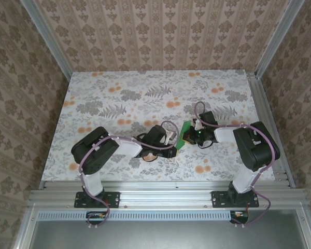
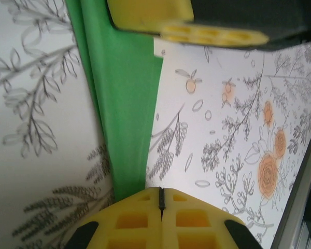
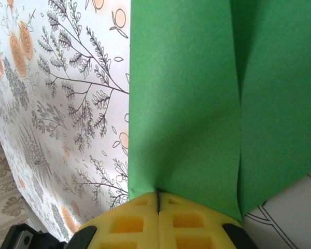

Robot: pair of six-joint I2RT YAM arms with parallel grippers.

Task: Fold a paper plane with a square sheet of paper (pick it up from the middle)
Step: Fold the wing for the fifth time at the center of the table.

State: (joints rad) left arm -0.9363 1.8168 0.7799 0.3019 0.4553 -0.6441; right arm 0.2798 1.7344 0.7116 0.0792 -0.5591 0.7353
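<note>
Bright-green square sheet of paper [image 1: 185,133], already creased into a narrower layered shape, lies flat on the grey-and-orange floral tabletop [image 1: 119,98]. It sits in the near half, a little right of centre, between the two tools.

Left gripper [image 1: 175,144] reaches in from the left. In the left wrist view its yellow foam pads [image 2: 140,220] are pressed together with no gap, and the tips meet the near end of the green strip [image 2: 125,114]. The strip lies slightly to one side of the seam between the pads — whether it is nipped cannot be told.

Right gripper [image 1: 193,136] comes in from the opposite side. Its pads [image 3: 129,225] are likewise closed tight, and the seam meets the paper's edge [image 3: 186,104]. A grip on the paper is not confirmed. From the left wrist view this tool [image 2: 197,26] lies over the far end of the strip.

Edges: one long side of the paper is straight and clean, the other shows stacked layers. A crease runs lengthwise across the green surface in the right wrist view.

Clearance: the far half of the tabletop is open, as is the left side beyond the left arm. The right arm's elbow stands close to the aluminium side rail [image 1: 264,119] — room there is tight.
</note>
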